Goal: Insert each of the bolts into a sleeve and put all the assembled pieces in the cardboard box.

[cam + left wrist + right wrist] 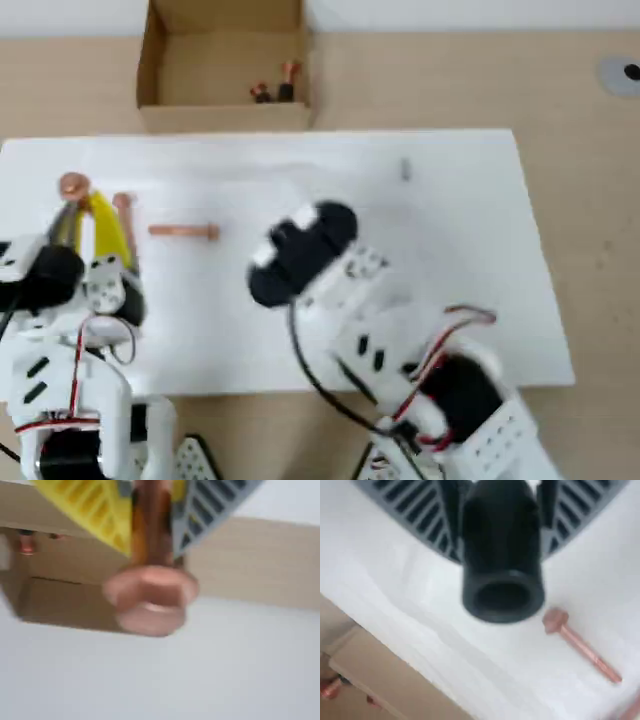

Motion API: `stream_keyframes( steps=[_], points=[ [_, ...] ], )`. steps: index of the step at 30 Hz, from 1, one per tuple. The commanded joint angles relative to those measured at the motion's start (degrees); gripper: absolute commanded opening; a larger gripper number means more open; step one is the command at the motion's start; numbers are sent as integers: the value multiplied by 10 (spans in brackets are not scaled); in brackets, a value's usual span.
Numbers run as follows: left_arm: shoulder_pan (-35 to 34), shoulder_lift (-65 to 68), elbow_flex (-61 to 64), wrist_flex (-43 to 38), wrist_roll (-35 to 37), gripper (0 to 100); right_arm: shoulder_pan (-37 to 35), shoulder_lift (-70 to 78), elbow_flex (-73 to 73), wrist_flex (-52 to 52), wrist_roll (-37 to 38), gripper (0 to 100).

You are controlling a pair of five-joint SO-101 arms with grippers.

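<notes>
While each arm holds one part, bolts outside the box: three, all copper-coloured.
Held bolt (150,597): clamped between the yellow finger (90,505) and the grey finger of the left gripper (78,205), with its flanged head sticking out past the fingertips toward the cardboard box (150,70).
Second bolt (124,215): on the white sheet (450,300), just beside the yellow finger; its lower end is hidden by the left arm.
Third bolt (185,231): flat on the sheet between the two grippers, apart from both.
Sleeves outside the box: one black sleeve (502,587).
Right gripper (501,530): jaws closed on the black sleeve, its open bore facing out, over the sheet near the third bolt.
Assembled pieces (275,88): two, inside the box by its wall nearest the sheet, toward the right side, close together.
Box: open-topped, on the wooden table (590,200), just beyond the far edge of the sheet.
Other things: a small grey object (405,170) on the far part of the sheet, too small to tell what it is; a grey round fitting (620,72) in the table's far right corner.
In the way: from above, the right arm's body and cables cover the middle and near part of the sheet.
</notes>
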Motion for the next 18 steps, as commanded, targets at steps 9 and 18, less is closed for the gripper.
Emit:
stream_keyframes(
  steps=[9, 18],
  points=[
    [193, -7, 1, -25, 8, 5, -77, -227, 298, -207, -12, 9],
    [209, -7, -4, -29, 132, 6, -142, -241, 315, -207, -132, 9]
  ],
)
